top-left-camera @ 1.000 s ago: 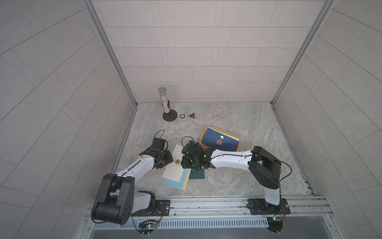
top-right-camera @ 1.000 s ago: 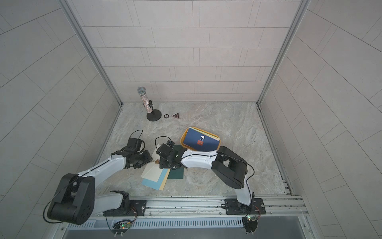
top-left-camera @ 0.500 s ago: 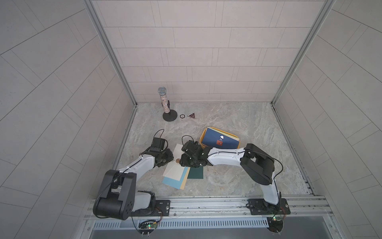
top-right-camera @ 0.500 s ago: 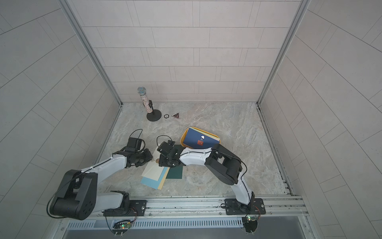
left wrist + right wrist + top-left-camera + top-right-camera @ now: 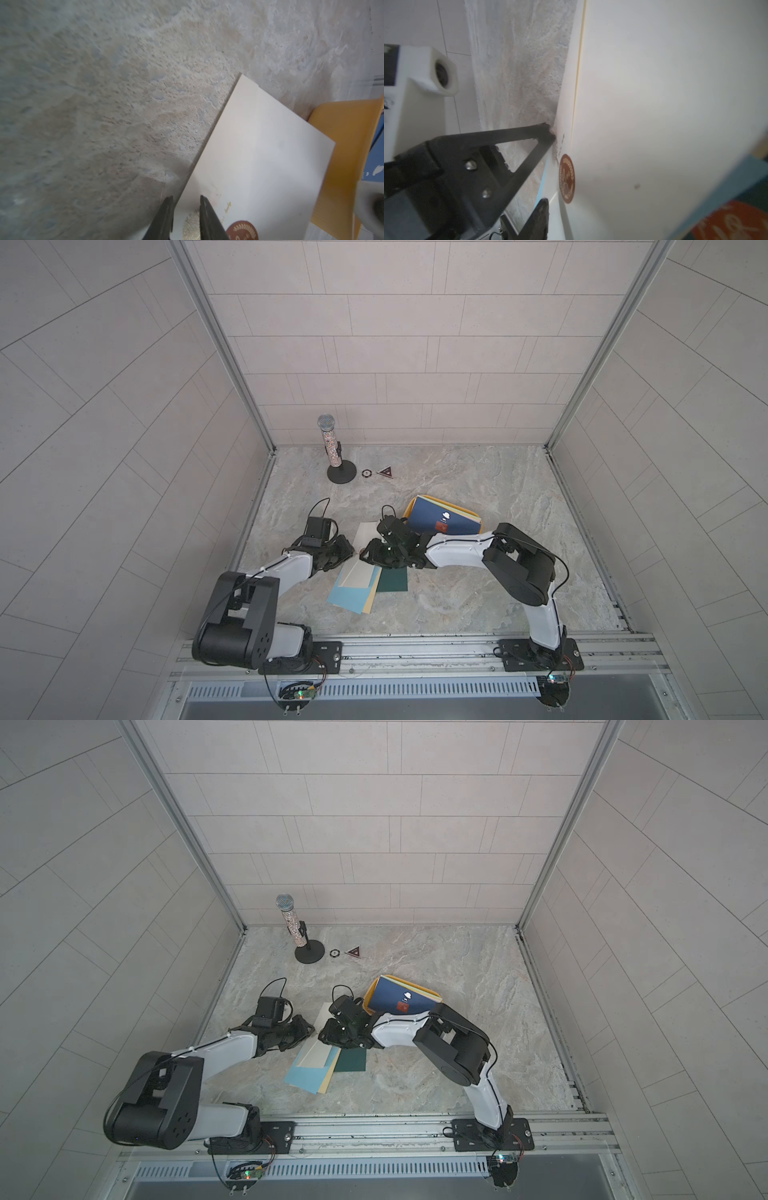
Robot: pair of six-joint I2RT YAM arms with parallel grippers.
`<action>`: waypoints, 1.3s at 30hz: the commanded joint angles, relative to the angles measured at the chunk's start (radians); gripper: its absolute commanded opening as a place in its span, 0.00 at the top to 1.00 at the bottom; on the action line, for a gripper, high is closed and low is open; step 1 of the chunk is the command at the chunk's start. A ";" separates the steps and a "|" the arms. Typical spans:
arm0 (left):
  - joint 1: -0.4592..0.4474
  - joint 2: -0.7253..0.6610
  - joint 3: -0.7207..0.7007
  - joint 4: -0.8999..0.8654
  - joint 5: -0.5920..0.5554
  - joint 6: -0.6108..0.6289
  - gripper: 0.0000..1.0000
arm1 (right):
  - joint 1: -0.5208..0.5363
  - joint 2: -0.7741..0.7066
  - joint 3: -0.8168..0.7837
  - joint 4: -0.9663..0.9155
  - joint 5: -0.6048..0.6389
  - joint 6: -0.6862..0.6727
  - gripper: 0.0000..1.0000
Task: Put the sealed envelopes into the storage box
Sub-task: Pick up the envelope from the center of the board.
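1. The left gripper [image 5: 186, 199] stands narrow across the cream envelope's [image 5: 259, 155] long edge, beside its round seals [image 5: 242, 230]. We cannot tell whether it truly clamps. The right gripper [image 5: 365, 556] hangs close over the same envelope, and we cannot tell its state either.
2. We judge this envelope light, thin and floppy. It bows, so a pinch at the edge suits, though smooth paper may slip.
3. It tops a loose fan on the worktop [image 5: 478, 593] near the box: light blue envelope [image 5: 347, 597], pale yellow envelope [image 5: 369, 601], dark green envelope [image 5: 392, 580].
4. The storage box [image 5: 408, 509] holds a navy envelope [image 5: 440, 520], askew over paler envelopes [image 5: 461, 512].
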 commanded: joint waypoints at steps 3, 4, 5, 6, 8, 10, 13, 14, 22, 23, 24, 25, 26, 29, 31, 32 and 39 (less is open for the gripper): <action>-0.007 -0.003 -0.057 -0.163 -0.008 -0.005 0.67 | 0.000 -0.016 0.019 0.006 -0.016 -0.022 0.76; -0.008 -0.017 -0.055 -0.171 -0.010 -0.005 0.66 | -0.001 -0.023 0.019 -0.008 -0.011 -0.031 0.79; -0.008 -0.039 -0.053 -0.180 -0.012 -0.005 0.65 | 0.000 -0.033 0.017 -0.025 -0.003 -0.046 0.83; -0.008 -0.061 -0.050 -0.189 -0.014 -0.008 0.63 | 0.001 -0.043 0.015 -0.040 0.006 -0.059 0.86; -0.008 -0.130 -0.036 -0.219 -0.029 -0.013 0.59 | 0.000 -0.078 0.013 -0.086 0.031 -0.102 0.91; -0.007 -0.207 -0.012 -0.271 -0.054 -0.012 0.55 | -0.001 -0.118 0.018 -0.131 0.045 -0.156 0.93; -0.007 -0.329 0.025 -0.331 -0.064 -0.012 0.51 | -0.007 -0.190 0.020 -0.171 0.027 -0.276 1.00; -0.008 -0.373 0.035 -0.337 -0.048 -0.015 0.50 | -0.013 -0.221 0.010 -0.170 0.009 -0.316 1.00; -0.009 -0.630 0.033 -0.033 0.310 -0.166 0.38 | -0.107 -0.524 -0.115 -0.171 -0.202 -0.536 1.00; -0.011 -0.646 0.033 0.021 0.357 -0.192 0.37 | -0.112 -0.566 -0.136 -0.168 -0.221 -0.559 1.00; -0.011 -0.658 0.035 0.059 0.394 -0.214 0.36 | -0.118 -0.599 -0.152 -0.169 -0.249 -0.580 1.00; -0.012 -0.667 0.040 0.100 0.435 -0.239 0.35 | -0.126 -0.636 -0.168 -0.168 -0.289 -0.594 1.00; -0.013 -0.676 0.046 0.137 0.480 -0.261 0.34 | -0.132 -0.667 -0.179 -0.168 -0.323 -0.598 1.00; -0.029 -0.695 0.066 0.179 0.550 -0.294 0.33 | -0.139 -0.728 -0.195 -0.158 -0.388 -0.585 1.00; -0.043 -0.702 0.068 0.207 0.568 -0.302 0.34 | -0.139 -0.746 -0.203 -0.109 -0.441 -0.550 1.00; -0.054 -0.704 0.067 0.231 0.577 -0.313 0.34 | -0.139 -0.749 -0.205 -0.081 -0.466 -0.525 1.00; -0.154 -0.732 0.066 0.319 0.585 -0.336 0.41 | -0.139 -0.737 -0.193 -0.030 -0.482 -0.460 1.00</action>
